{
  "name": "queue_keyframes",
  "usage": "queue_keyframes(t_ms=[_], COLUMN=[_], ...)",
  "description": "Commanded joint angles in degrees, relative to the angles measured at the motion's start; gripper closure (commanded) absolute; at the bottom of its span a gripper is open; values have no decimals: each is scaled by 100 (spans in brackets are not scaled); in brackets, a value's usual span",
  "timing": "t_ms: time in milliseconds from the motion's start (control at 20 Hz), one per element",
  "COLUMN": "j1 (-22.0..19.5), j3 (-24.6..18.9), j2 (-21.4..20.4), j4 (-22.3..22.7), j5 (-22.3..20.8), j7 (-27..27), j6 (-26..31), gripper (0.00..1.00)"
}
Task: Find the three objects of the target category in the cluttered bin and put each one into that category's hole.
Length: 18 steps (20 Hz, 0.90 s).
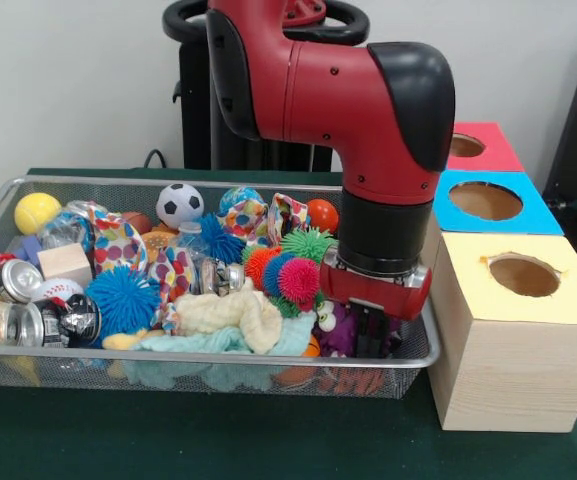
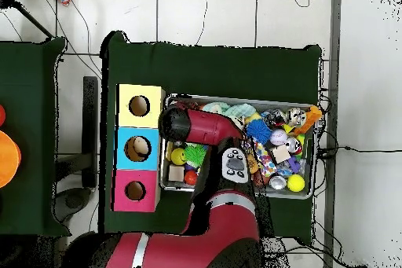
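Note:
The wire mesh bin is packed with toys; it also shows in the overhead view. My gripper is down inside the bin's near right corner, next to a purple toy with googly eyes. Clutter hides its tips. In the overhead view the arm covers the gripper. A pale yellow plush with orange parts lies at the near left under a blue spiky ball; its orange part shows in the overhead view. I cannot pick out the teddy bear. The red-surround hole tops the farthest box.
Blue-surround hole and yellow-surround hole top the boxes right of the bin. Spiky balls, a football, cans, a wooden block and cream and mint cloths crowd the bin.

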State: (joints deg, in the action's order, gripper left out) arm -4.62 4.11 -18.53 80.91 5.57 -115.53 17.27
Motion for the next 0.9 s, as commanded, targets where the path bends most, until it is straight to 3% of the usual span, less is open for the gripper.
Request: queue_keyframes(t_ms=[50,400,600,900], j1=[-284,-424,-56,-24], j3=[-727,-971,-424,-309], j2=[699,673,584,661], j4=[418,444,298,93], j5=[-482,-581,-623,-619], j7=[-65,-104,-645,-586], j6=[-304,-382,-1064,-929], gripper=[100,100,100,100])
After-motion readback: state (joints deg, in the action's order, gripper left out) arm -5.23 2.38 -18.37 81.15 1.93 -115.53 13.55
